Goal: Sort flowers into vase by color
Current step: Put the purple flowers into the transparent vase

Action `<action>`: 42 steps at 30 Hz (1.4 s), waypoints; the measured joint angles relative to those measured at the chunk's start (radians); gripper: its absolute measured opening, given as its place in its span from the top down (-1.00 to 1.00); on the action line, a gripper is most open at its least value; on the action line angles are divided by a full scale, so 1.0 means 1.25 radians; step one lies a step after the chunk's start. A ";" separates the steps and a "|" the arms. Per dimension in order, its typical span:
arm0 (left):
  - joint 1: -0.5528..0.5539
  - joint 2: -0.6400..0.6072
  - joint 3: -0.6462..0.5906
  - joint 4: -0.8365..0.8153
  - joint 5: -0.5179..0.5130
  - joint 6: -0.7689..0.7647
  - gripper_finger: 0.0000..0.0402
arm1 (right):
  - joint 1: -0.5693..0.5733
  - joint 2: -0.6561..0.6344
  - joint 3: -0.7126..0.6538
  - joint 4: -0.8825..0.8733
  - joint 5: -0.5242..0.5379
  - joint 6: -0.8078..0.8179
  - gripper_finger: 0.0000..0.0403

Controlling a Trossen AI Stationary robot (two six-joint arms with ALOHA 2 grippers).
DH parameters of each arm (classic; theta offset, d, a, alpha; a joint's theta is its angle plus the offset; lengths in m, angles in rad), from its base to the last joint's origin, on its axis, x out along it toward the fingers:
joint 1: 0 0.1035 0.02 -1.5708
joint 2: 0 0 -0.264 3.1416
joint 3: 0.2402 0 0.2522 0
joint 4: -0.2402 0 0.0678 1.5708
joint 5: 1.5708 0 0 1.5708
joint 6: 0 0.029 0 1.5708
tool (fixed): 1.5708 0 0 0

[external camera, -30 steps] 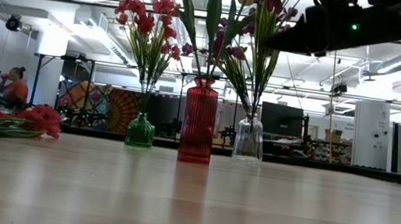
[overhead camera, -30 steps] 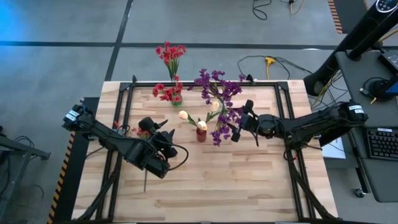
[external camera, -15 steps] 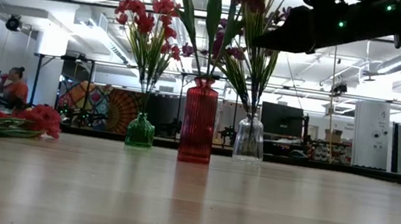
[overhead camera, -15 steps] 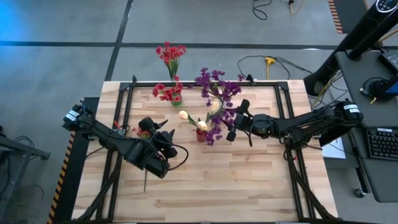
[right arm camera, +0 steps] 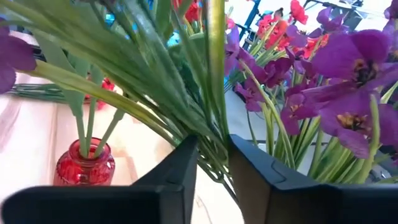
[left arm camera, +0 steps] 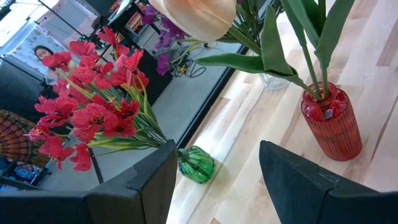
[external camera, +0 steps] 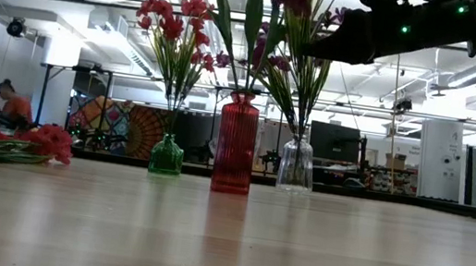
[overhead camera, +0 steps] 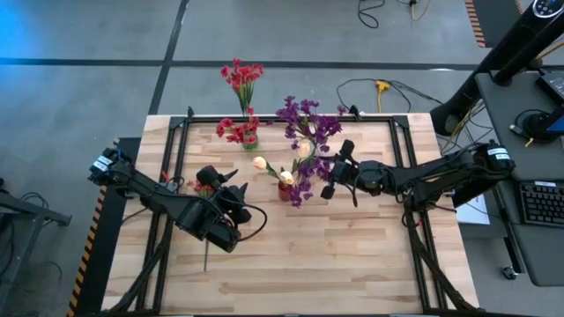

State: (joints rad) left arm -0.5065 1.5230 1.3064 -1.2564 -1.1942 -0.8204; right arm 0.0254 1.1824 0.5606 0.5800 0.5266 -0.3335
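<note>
Right gripper (overhead camera: pixel 328 179) sits above the table centre, just right of the red vase (external camera: pixel 235 144). In its wrist view the two fingers (right arm camera: pixel 180 180) are nearly together, pinching green stems of a purple flower sprig (overhead camera: pixel 304 180) — the sprig leans over between the red vase and the clear vase (external camera: pixel 296 164).

Red vase holds cream-yellow blossoms (overhead camera: pixel 261 164). Green vase (external camera: pixel 166 155) holds red flowers (external camera: pixel 172 19). Clear vase holds purple flowers (overhead camera: pixel 304 119).

Left gripper (overhead camera: pixel 231 204) hangs left of the red vase, fingers (left arm camera: pixel 140 186) apart with nothing between them.

More red flowers (external camera: pixel 41 140) lie flat on the table at its left side — not in any vase.
</note>
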 joint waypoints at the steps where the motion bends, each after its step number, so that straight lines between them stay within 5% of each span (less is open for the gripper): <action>1: 0.000 0.000 0.000 0.000 0.000 0.000 -0.04 | 0.000 0.000 0.000 0.000 0.000 0.000 0.62; 13: 0.000 0.000 0.000 0.000 0.000 0.000 -0.04 | 0.000 -0.008 0.000 -0.002 0.000 -0.026 0.94; 42: 0.000 0.000 0.000 -0.001 0.000 0.001 -0.04 | -0.036 -0.098 0.000 -0.074 0.082 0.065 0.94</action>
State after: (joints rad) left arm -0.5065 1.5230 1.3067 -1.2572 -1.1942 -0.8192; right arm -0.0197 1.0603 0.5606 0.4872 0.6292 -0.2522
